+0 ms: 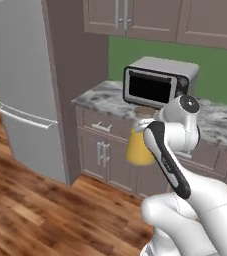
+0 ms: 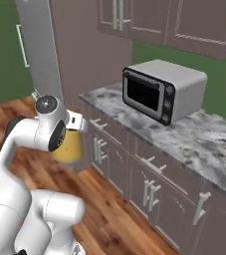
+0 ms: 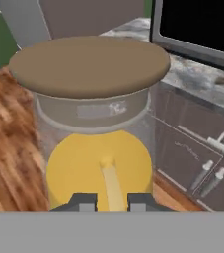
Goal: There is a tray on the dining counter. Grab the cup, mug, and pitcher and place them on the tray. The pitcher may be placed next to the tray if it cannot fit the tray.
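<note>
Your gripper (image 3: 111, 201) is clamped on the pitcher (image 3: 96, 148), carried clear of the worktop (image 2: 184, 134): keep it upright en route to the tray.

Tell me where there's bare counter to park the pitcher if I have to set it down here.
The marbled worktop is bare right of the toaster oven, toward the picture's edge, and in a narrow strip along its front edge. The left end, between the oven and the fridge, is a smaller patch. The oven crowds the middle. The end effector holds the pitcher over the wood floor.
</note>
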